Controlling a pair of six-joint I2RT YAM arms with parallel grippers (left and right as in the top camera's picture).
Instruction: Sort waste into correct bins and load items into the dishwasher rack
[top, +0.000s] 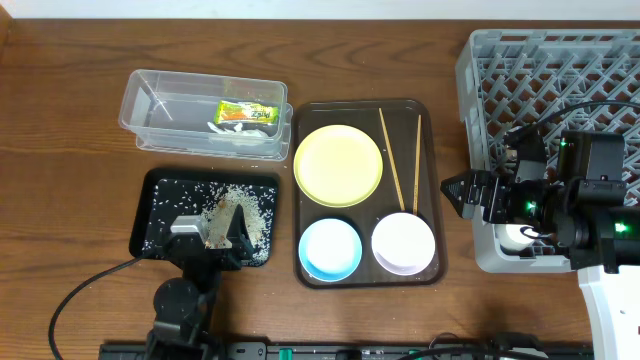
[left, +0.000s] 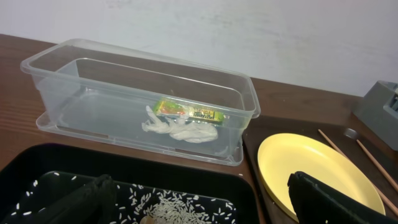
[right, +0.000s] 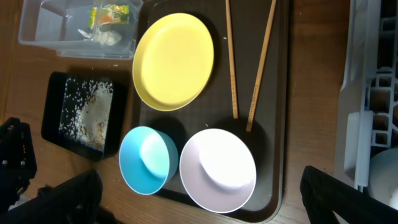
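The green-and-orange wrapper (top: 247, 113) lies in the clear tub (top: 160, 100) beside a crumpled white scrap (left: 180, 130); it also shows in the left wrist view (left: 186, 111). Rice crumbs (top: 243, 205) are scattered in the black tray (top: 160, 205). My left gripper (top: 215, 235) is open and empty over that tray's near side (left: 205, 208). The yellow plate (top: 339, 165), blue bowl (top: 331, 248), white bowl (top: 403, 241) and two chopsticks (top: 392, 160) sit on the brown tray. My right gripper (top: 458, 192) is open and empty, above the gap between the brown tray and the grey rack (top: 560, 80), with both bowls to its left.
The brown serving tray (top: 440, 150) lies mid-table between the bins and the rack. A white rounded object (top: 517, 237) sits in the rack's near corner under my right arm. Cables run along the front edge of the wooden table.
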